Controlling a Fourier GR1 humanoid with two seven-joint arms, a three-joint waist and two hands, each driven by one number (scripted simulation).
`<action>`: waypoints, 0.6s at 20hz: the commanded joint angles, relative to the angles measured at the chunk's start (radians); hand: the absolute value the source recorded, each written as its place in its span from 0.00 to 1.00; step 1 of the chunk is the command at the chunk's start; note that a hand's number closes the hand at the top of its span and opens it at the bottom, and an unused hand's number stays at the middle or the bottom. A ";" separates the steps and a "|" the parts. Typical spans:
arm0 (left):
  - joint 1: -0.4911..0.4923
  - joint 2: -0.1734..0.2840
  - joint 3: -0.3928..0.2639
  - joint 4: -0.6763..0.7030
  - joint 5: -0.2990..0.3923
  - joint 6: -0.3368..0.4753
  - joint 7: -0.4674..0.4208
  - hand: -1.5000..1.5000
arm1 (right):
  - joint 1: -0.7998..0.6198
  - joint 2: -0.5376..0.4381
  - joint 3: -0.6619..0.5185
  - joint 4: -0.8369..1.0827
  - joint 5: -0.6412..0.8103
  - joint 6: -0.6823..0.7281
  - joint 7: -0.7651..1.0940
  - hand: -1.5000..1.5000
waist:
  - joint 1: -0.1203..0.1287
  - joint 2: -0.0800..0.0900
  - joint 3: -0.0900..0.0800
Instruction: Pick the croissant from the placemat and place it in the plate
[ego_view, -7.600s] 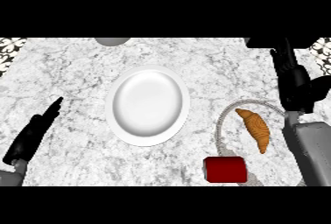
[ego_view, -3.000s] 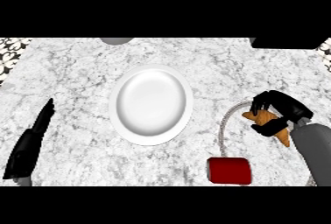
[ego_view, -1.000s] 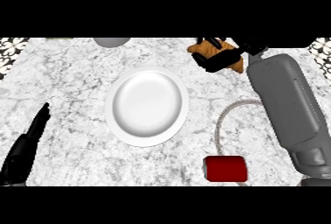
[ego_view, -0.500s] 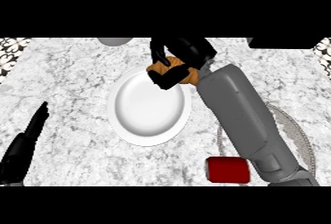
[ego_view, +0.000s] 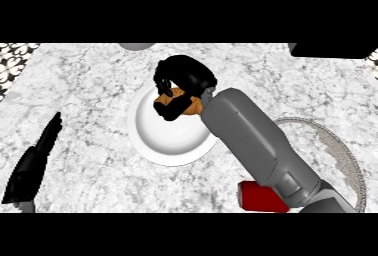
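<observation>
My right hand (ego_view: 184, 80) hangs over the far part of the white plate (ego_view: 159, 142), its fingers curled round the brown croissant (ego_view: 190, 106), of which only a small part shows between the fingers. The grey right forearm (ego_view: 255, 142) crosses from the lower right and covers the plate's right edge. The grey round placemat (ego_view: 336, 150) lies at the right, partly hidden by the forearm, with nothing visible on its bare part. My left hand (ego_view: 33, 162) rests open at the left edge, fingers straight and pointing away.
A red box-like object (ego_view: 258, 197) stands at the near side, just by the placemat and under my forearm. A grey round thing (ego_view: 136, 46) peeks in at the counter's far edge. A dark block (ego_view: 328, 50) sits at the far right corner.
My right hand has carried the croissant from the placemat leftwards and farther away, and it now hangs over the plate's far part. The left hand has shifted a little.
</observation>
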 joint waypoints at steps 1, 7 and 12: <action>0.007 -0.039 -0.037 -0.004 -0.026 0.020 -0.013 0.50 | 0.036 0.003 0.068 0.079 -0.130 -0.146 0.059 1.00 | 0.025 0.005 0.000; -0.054 0.009 0.007 0.038 -0.002 -0.023 0.005 0.50 | -0.039 0.003 0.211 0.160 -0.292 -0.218 0.086 0.00 | 0.018 0.007 0.000; -0.030 -0.021 -0.016 0.021 -0.030 0.007 0.003 0.50 | -0.005 0.004 0.117 0.117 -0.417 -0.308 -0.021 0.00 | 0.010 0.007 0.001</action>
